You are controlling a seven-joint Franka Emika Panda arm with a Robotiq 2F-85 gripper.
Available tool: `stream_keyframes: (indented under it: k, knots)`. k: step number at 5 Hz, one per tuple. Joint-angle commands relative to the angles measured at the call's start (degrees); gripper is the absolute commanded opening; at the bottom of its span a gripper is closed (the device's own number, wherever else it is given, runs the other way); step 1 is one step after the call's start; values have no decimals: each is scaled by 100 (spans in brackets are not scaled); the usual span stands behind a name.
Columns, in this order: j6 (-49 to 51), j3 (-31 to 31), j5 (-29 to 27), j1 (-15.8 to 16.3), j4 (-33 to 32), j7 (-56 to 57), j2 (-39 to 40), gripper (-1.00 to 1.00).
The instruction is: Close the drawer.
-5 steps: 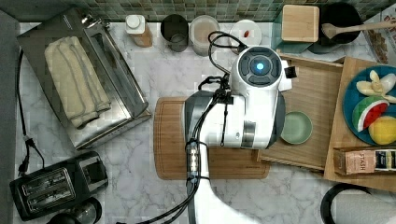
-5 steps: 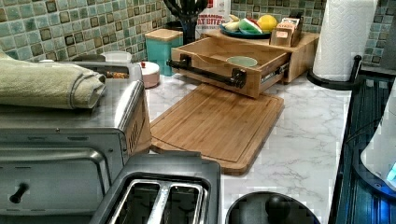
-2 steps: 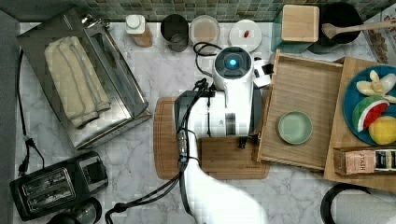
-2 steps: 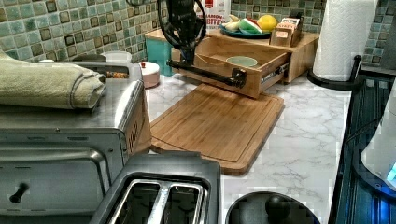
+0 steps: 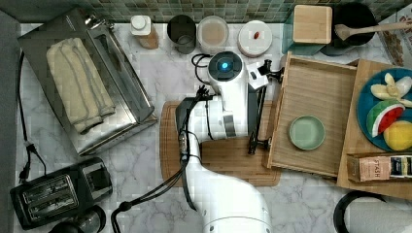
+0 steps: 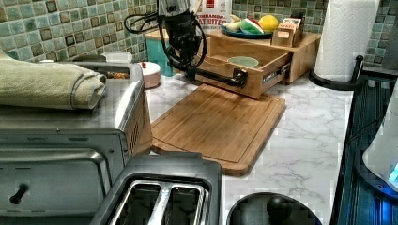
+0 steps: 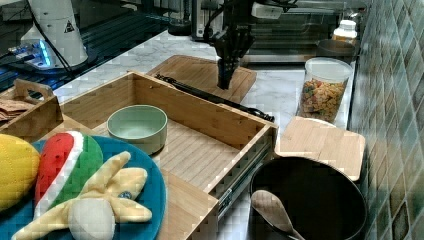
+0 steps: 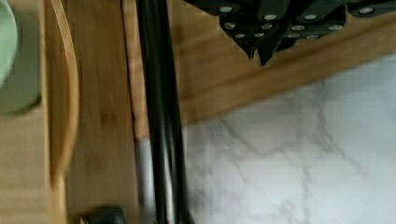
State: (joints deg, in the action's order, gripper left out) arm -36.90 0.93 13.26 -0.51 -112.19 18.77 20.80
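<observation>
The drawer (image 5: pixel 320 92) is a shallow light-brown wooden box, pulled out over the counter, with a green bowl (image 5: pixel 306 132) inside. Its black bar handle (image 5: pixel 257 121) faces the cutting board. My gripper (image 7: pixel 225 82) points straight down over the cutting board (image 7: pixel 200 70), just in front of the handle (image 7: pixel 210 97) and apart from it. In the wrist view the fingertips (image 8: pixel 259 52) meet with nothing between them, beside the handle bar (image 8: pixel 159 116). The left view has the gripper (image 6: pixel 187 68) at the drawer front's (image 6: pixel 220 83) far end.
A toaster oven (image 5: pixel 116 92) with a folded towel and a black toaster (image 5: pixel 58 194) stand at the top view's left. Jars (image 5: pixel 212 33) line the back wall. A fruit plate (image 5: pixel 388 111), a lidded box (image 5: pixel 312 23) and a black pot (image 5: pixel 357 19) surround the drawer.
The arm has swung from above the drawer toward the top view's left and come down in front of the handle, over the cutting board. The drawer and bowl have not moved.
</observation>
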Motion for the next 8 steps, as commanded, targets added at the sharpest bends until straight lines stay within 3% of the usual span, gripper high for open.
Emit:
stream_keyframes:
  k: [1, 2, 4, 7, 8]
  knots:
    - [307, -127, -208, -151, 551, 741, -37, -100]
    - [238, -77, -391, -185, 534, 952, 103, -100]
    - [-309, -10, -40, -279, 11, 897, -179, -100]
    - [-499, 271, -132, -824, -375, 1907, -442, -100]
    - [-456, 492, -240, -1163, -146, 2608, -395, -100]
